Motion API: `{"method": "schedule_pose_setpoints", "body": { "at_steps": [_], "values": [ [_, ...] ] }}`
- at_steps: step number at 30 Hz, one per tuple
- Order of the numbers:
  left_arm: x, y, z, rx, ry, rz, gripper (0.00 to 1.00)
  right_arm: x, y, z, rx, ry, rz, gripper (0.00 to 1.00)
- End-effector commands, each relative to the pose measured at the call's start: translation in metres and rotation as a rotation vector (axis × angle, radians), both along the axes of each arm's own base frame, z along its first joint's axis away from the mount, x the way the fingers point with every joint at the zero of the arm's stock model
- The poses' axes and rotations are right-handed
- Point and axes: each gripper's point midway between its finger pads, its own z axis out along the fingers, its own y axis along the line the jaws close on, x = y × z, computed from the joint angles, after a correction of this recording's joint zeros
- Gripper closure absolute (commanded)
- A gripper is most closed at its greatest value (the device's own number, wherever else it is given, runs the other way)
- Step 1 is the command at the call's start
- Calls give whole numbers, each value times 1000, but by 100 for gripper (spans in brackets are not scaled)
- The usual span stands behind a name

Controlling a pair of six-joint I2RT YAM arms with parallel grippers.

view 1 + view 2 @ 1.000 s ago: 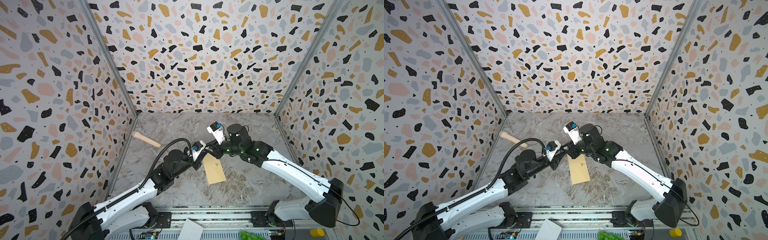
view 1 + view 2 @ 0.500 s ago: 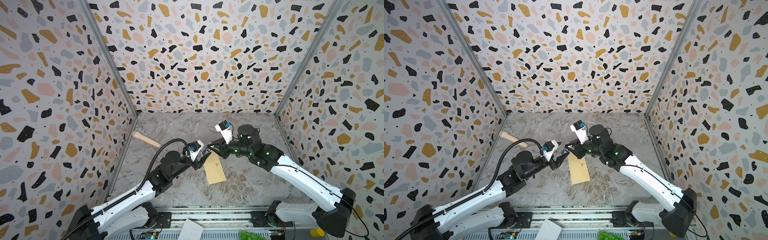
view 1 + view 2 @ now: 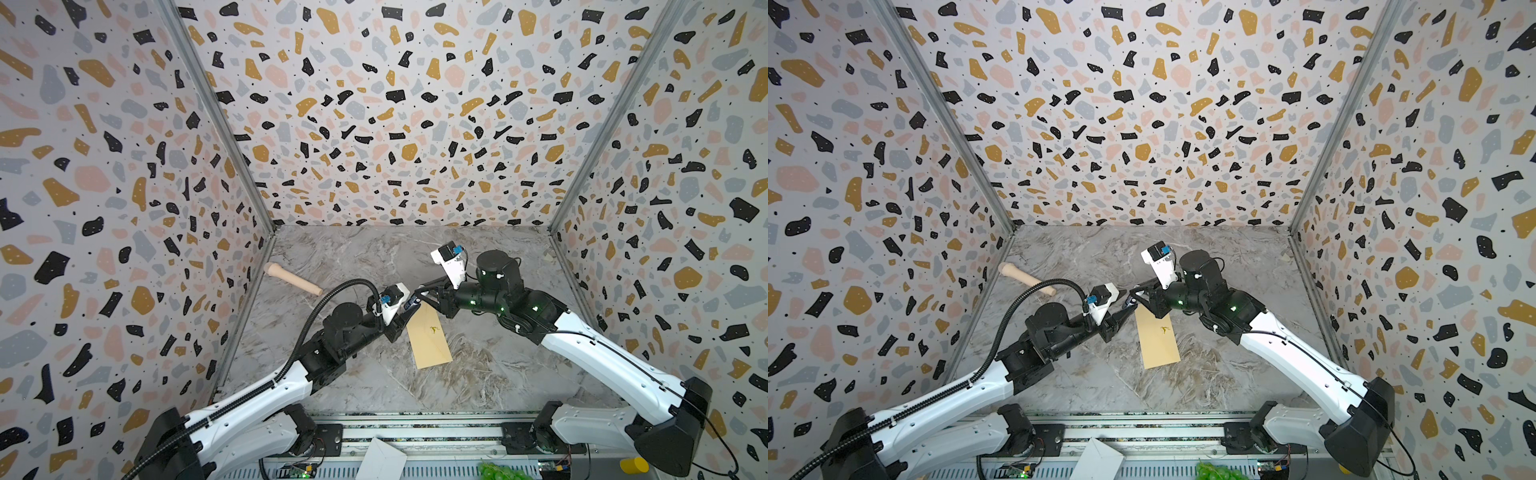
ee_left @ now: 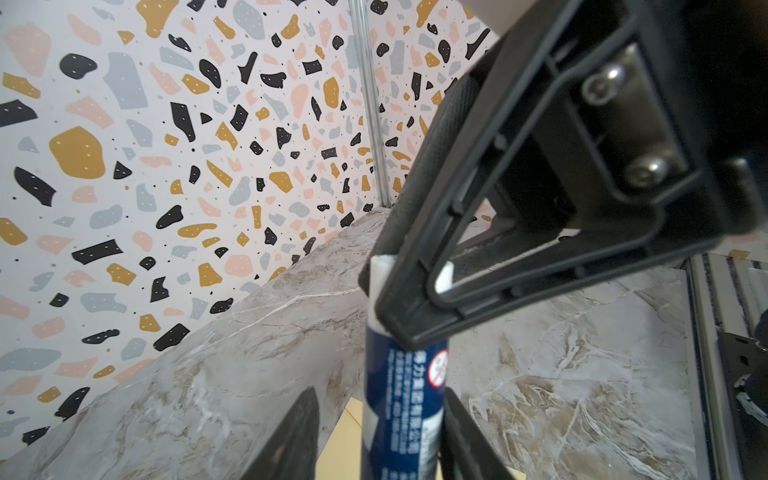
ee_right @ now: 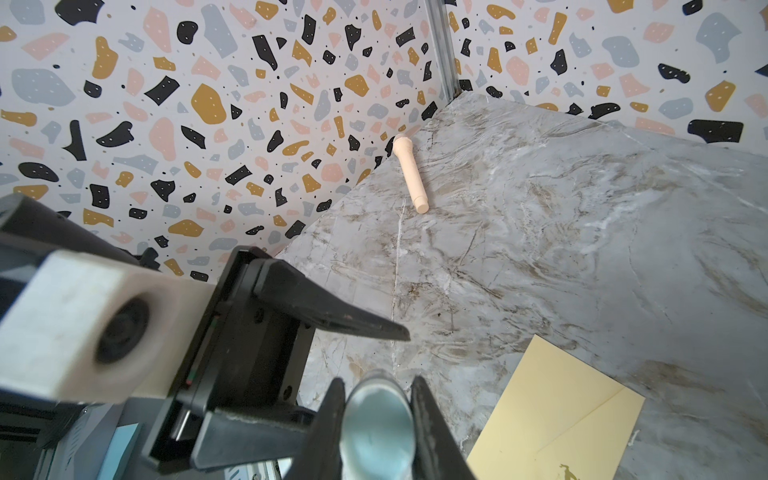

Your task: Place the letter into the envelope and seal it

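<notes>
The tan envelope point(image 3: 430, 336) point(image 3: 1158, 340) lies flat mid-table, gold mark up; its corner shows in both wrist views point(image 5: 552, 415) point(image 4: 338, 440). The letter is out of view. Just above the envelope's far end, both grippers meet at a dark blue glue stick point(image 3: 411, 302) point(image 4: 405, 395). My right gripper point(image 3: 419, 296) point(image 5: 378, 380) is shut on the stick's white end. My left gripper point(image 3: 404, 311) point(image 4: 380, 392) straddles the blue tube. One of its fingers point(image 4: 455, 419) lies against the tube and the other stands off with a gap, so it is open.
A pale wooden handle point(image 3: 293, 279) point(image 5: 411, 174) lies by the left wall. Patterned walls close in three sides. On the front rail point(image 3: 415, 432) sit a white paper piece point(image 3: 382, 461), something green point(image 3: 498, 471) and a yellow object point(image 3: 633, 465).
The right arm has drawn back to the right, and its gripper has stayed on the stick. The left jaws widened, then came partly together round the tube. The envelope has not moved.
</notes>
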Motion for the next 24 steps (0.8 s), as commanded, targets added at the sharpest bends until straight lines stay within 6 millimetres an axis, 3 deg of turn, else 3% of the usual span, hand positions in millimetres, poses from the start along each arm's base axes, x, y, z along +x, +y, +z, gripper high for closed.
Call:
{"method": "schedule_pose_setpoints", "body": {
  "at_steps": [1, 5, 8, 12, 18, 21, 24],
  "values": [
    [-2, -4, 8, -22, -35, -24, 68, -5, -5, 18, 49, -35, 6, 95],
    [-3, -7, 7, -17, -37, -38, 88, -3, -4, 18, 53, -35, 9, 91],
    [-2, -9, 6, -15, -36, -43, 100, -3, -4, 19, 55, -40, 11, 77],
    [-3, -9, 8, -17, -38, -47, 100, 4, -16, 30, 58, -94, -39, 55],
    [-6, -6, 15, -46, -59, -46, 100, 32, -65, 45, 24, -222, -241, 29],
    [-7, -4, 19, -62, -68, -41, 100, 57, -96, 35, -39, -236, -375, 22],
    [-6, -4, 21, -67, -73, -39, 100, 83, -122, 12, -115, -198, -472, 20]
  ]
}}
